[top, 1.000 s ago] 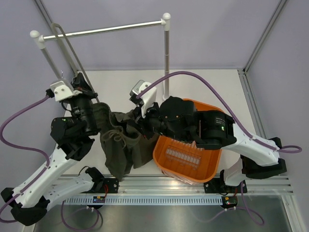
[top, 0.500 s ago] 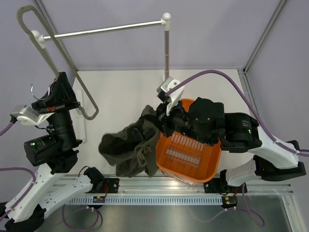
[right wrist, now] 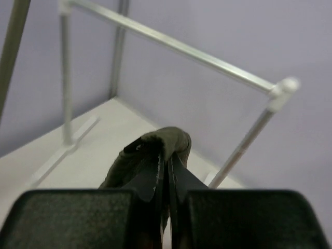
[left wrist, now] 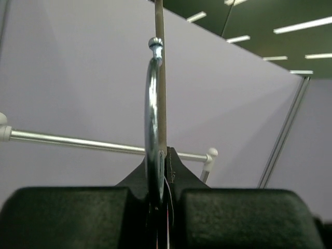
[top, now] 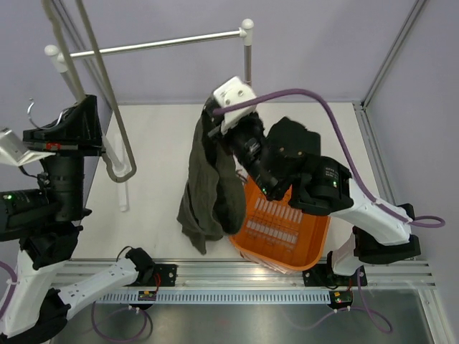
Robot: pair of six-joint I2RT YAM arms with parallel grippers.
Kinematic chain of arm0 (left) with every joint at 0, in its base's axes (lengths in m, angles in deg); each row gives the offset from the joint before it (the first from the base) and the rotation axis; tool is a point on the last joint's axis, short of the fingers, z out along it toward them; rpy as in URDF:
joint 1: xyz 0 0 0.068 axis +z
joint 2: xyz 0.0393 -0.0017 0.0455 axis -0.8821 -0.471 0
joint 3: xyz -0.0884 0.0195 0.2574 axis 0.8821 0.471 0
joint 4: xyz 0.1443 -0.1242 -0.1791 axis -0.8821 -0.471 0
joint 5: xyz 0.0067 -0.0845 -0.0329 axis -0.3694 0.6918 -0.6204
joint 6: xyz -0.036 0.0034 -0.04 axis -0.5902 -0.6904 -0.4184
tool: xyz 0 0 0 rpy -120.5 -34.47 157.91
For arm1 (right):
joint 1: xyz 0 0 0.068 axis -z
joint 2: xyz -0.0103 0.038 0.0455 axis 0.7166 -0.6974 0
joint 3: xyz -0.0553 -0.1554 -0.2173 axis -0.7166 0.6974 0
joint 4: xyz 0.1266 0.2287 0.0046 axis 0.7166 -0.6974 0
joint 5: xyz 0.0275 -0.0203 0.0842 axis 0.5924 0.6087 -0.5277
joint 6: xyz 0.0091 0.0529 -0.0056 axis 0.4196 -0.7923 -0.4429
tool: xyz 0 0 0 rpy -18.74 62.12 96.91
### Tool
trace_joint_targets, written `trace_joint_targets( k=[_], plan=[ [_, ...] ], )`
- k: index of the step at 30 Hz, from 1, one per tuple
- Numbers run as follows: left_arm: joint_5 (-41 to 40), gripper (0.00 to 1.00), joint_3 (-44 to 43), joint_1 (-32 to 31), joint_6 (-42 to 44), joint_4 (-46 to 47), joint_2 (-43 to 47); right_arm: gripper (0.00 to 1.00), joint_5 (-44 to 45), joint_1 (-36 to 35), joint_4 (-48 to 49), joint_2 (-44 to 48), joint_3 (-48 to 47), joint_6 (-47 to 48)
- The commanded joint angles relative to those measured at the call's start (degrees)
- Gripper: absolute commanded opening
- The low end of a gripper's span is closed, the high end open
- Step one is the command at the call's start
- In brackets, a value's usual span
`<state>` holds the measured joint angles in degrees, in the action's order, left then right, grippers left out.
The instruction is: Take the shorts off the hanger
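Right gripper (top: 213, 132) raised above the table (top: 158, 143), jaws pinched tight on a top fold of the shorts (top: 211, 183); same fold bunched over the closed fingertips in the wrist view (right wrist: 162, 142). Shorts dangling free of the hanger (top: 114, 107), long axis near plumb, seen from above as a dark olive strip running from the grip toward the near edge. Right edge of the cloth overlapping the left rim of the orange basket (top: 283, 229) in the overhead view; lower end possibly brushing the table, hard to tell from above.

Left gripper (top: 99, 135) far out on the left, clamped shut on the hanger at its hook (left wrist: 151, 104), chrome curve and grey-brown bar (left wrist: 160, 78) both squeezed between the pads. Hanger bare, long axis steep, rounded lower end near the table's left edge, upper part running out of the top of the overhead frame and crossing in front of the rail (top: 158, 44).

Wide bare strip of table between hanger and shorts. Rail and its post behind the shorts, apart from them. Basket crowding the right side.
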<state>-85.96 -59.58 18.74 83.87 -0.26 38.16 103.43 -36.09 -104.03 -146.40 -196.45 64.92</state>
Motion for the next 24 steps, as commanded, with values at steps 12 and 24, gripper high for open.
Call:
trace_joint_targets(
  k=[12,24],
  plan=[
    [1.2,0.0,3.7,0.2,-9.2,-30.7,-1.6,0.0,7.8,6.5,48.7,14.3,-4.8,35.0],
    [1.2,0.0,5.6,0.2,-9.7,-31.4,-1.5,0.0,8.6,6.8,34.6,15.9,4.4,21.7]
  ],
)
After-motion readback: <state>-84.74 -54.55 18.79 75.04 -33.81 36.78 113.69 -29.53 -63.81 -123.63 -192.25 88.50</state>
